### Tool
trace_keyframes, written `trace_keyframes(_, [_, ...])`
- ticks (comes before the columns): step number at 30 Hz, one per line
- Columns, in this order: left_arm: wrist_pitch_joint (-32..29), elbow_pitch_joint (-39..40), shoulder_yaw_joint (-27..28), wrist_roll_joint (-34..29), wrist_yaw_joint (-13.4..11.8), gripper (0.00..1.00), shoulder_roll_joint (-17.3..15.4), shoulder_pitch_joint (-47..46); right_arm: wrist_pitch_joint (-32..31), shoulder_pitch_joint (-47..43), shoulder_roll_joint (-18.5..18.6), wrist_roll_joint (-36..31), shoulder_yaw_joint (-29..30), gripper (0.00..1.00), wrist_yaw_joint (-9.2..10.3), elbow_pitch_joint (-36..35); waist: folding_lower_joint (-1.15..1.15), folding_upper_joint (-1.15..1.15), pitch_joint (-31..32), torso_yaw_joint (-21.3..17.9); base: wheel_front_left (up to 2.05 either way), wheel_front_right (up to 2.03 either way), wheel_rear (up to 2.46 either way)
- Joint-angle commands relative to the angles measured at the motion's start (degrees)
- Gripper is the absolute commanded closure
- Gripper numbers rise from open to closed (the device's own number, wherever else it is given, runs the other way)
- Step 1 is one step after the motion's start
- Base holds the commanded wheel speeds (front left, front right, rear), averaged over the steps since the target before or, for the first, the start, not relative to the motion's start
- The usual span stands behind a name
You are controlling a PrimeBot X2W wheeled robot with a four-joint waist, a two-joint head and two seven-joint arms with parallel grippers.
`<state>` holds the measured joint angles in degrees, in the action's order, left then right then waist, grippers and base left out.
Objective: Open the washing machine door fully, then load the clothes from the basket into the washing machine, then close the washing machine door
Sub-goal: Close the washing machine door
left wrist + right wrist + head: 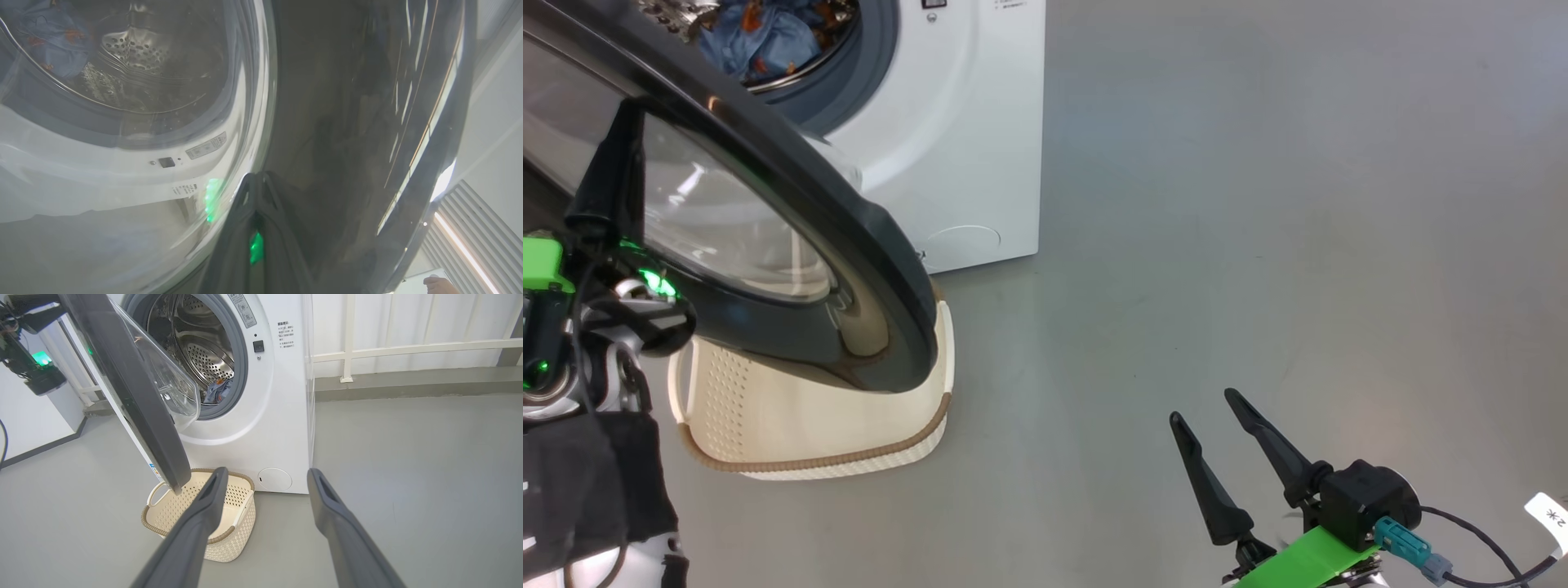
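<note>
The washing machine door (882, 253), a wide glossy black ring around a bulging bowl of clear glass, stood swung partly out from the washing machine (964, 122), its lower edge hanging above the basket (833, 433). The left tool (256, 179) had its two long dark fingers pressed together, tips at the door's outer face where the glass meets the ring; whether they touched it I could not tell. The clothes (760, 41), soft crumpled light blue fabric with orange-brown prints, lay inside the perforated steel drum (204, 355), framed by the grey rubber gasket (241, 367). The cream plastic basket, with hole-patterned walls and a brown woven-look rim, sat on the smooth grey floor (1258, 245) just in front of the white washer, near its round filter cap (964, 242). The right tool (1204, 407) hovered over bare floor, its fingers spread wide apart, holding nothing
</note>
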<state>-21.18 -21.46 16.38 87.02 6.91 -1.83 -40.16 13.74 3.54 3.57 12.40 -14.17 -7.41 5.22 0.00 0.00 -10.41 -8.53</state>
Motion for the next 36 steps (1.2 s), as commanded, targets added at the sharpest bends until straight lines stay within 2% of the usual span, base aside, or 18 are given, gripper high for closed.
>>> trace_keyframes(1, [0.29, 1.46, 0.1, 0.37, 0.58, 1.0, -1.34, -1.89, 0.82, 1.5, -0.46, 0.23, -1.67, 0.0, -0.08, -1.17, 0.0, 0.0, -0.15, -0.38, 0.0, 0.0, 0.0])
trace_keyframes(11, [2.24, 0.79, -0.92, 0.15, 0.58, 1.0, -1.61, -1.91, 0.98, 1.76, -0.54, 0.24, -1.43, 0.0, -0.08, -1.12, 0.0, 0.0, -0.78, -1.07, 0.0, 0.0, 0.0])
trace_keyframes(21, [7.62, 3.92, -2.41, -3.34, 0.58, 1.0, -4.75, 0.76, 1.13, 1.62, -0.62, 0.32, -0.64, 0.0, -0.08, -1.14, 0.0, 0.0, -0.68, 0.32, 0.0, 0.0, 0.0])
trace_keyframes(27, [15.13, 9.12, -9.05, -12.12, 0.58, 1.0, -10.46, 4.96, 1.19, 1.53, -0.65, 0.43, 0.0, 0.0, -0.08, -1.15, 0.0, 0.0, 0.39, 1.61, 0.0, 0.0, 0.0])
trace_keyframes(36, [32.75, 12.16, -21.93, -24.12, 0.58, 1.0, -21.19, 12.97, 1.24, 0.24, -0.68, 1.36, 0.37, 0.0, -0.08, -1.35, 0.0, 0.0, 3.59, 3.07, 0.0, 0.0, 0.0])
